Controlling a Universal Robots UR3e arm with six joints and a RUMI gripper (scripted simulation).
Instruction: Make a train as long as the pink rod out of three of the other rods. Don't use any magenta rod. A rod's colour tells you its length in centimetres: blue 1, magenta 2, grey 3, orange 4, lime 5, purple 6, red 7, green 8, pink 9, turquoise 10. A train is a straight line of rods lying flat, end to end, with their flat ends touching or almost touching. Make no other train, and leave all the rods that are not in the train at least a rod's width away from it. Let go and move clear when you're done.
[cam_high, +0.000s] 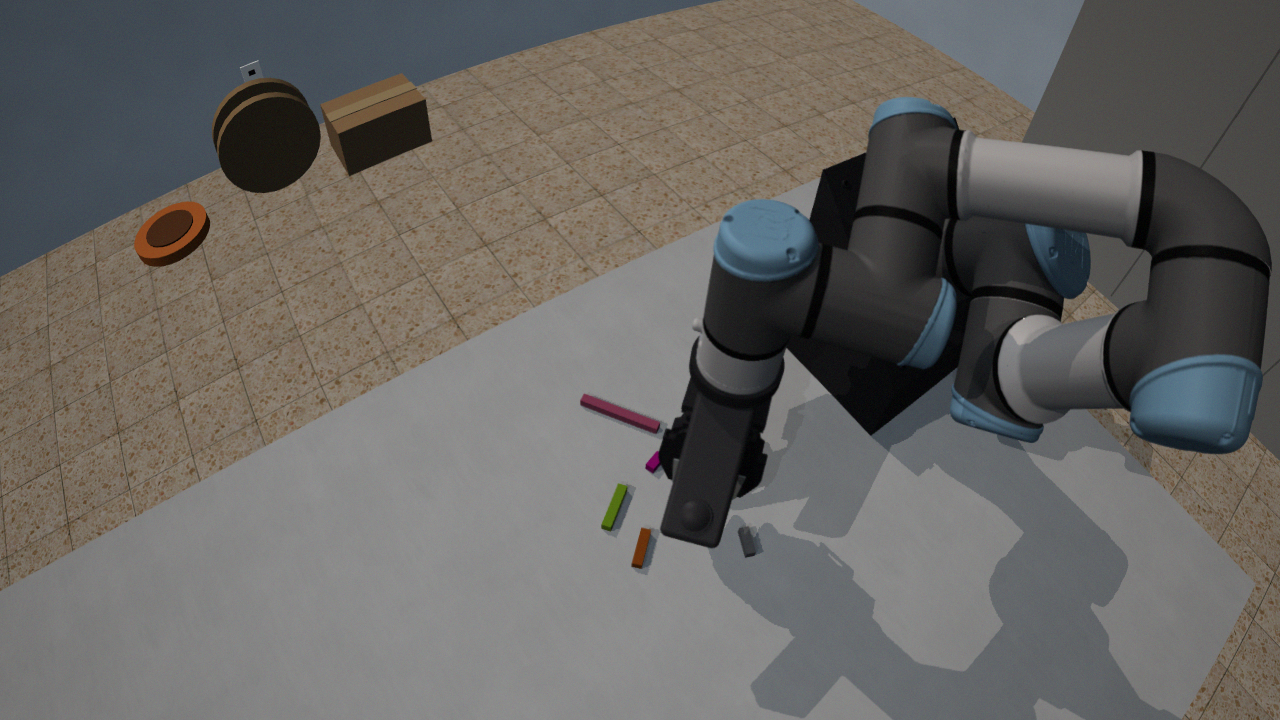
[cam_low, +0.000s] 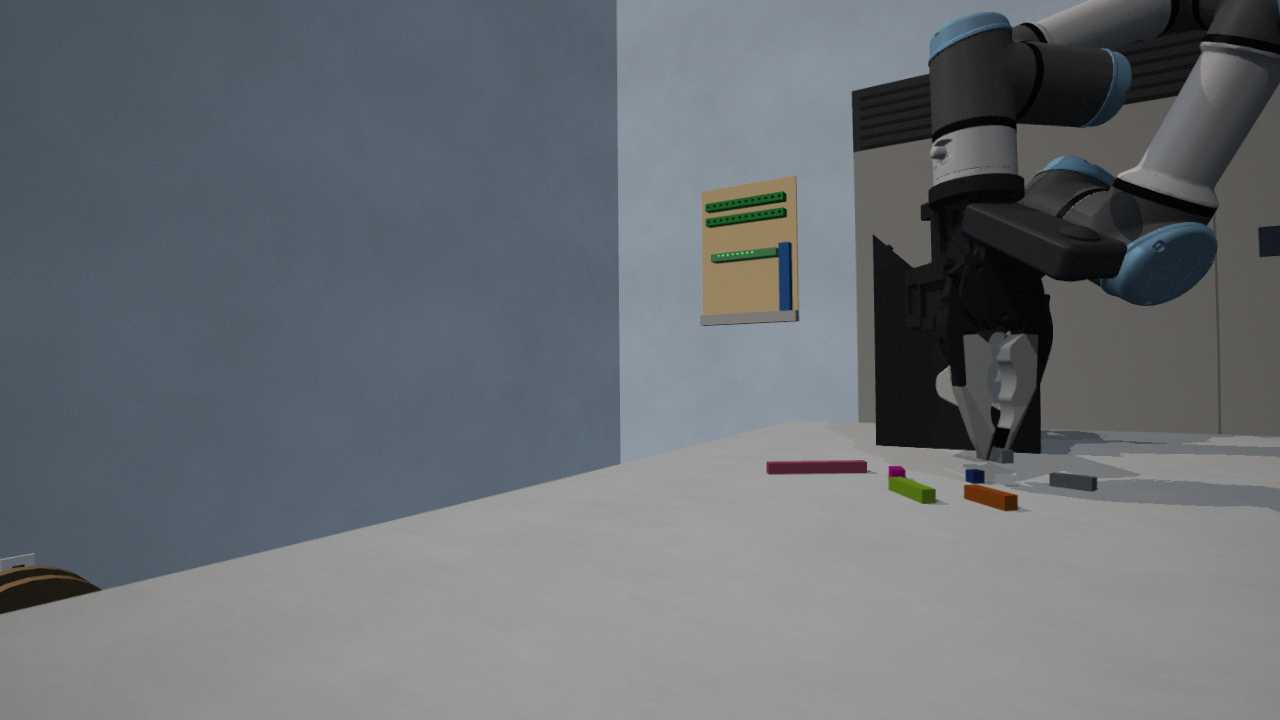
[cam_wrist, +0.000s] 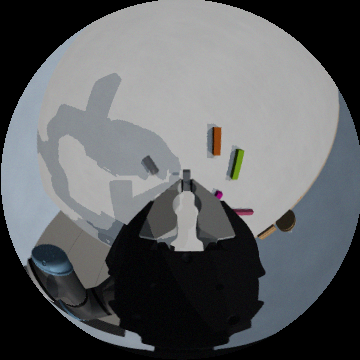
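Observation:
My gripper is shut on a grey rod, low over the table behind the blue rod in the exterior view; the blue rod is hidden in the other views. Another grey rod lies apart. The orange rod and lime rod lie side by side with a gap. The pink rod lies beyond the magenta rod. In the top view my fingertips are hidden.
The arm's black base mount stands on the table behind the gripper. A cardboard box and a round orange item are on the floor beyond the table.

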